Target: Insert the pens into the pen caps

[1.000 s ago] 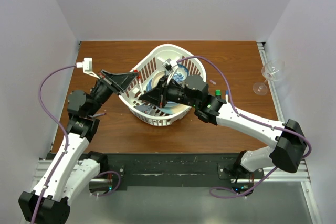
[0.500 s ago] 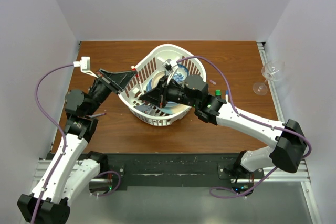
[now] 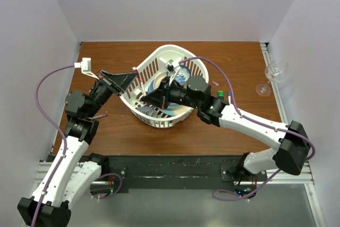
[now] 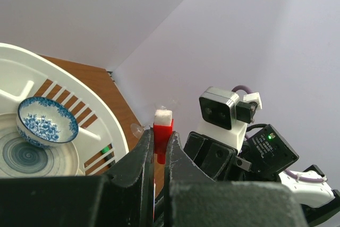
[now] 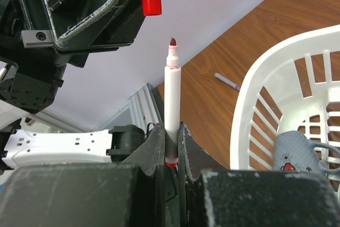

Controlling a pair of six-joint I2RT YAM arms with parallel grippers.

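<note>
We are seeing a red cap (image 4: 162,128) being pinched in the left hand (image 4: 160,137), over the basket's (image 3: 197,68) left rim. A thin white-barrelled pen (image 5: 172,94) is standing upright in the right hand (image 5: 171,131), its bare red tip pointing at the cap, just apart from it. A purple pen (image 5: 227,82) is lying on the bench left of the basket, and a green-ended marker (image 3: 220,94) is sitting on its right.

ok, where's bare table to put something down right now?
Free: near strip of table in front of the basket, between the arms; back corners to either side of it; right side between green cap and wine glass. Crowded: basket's left rim, where left gripper and right gripper sit close.
</note>
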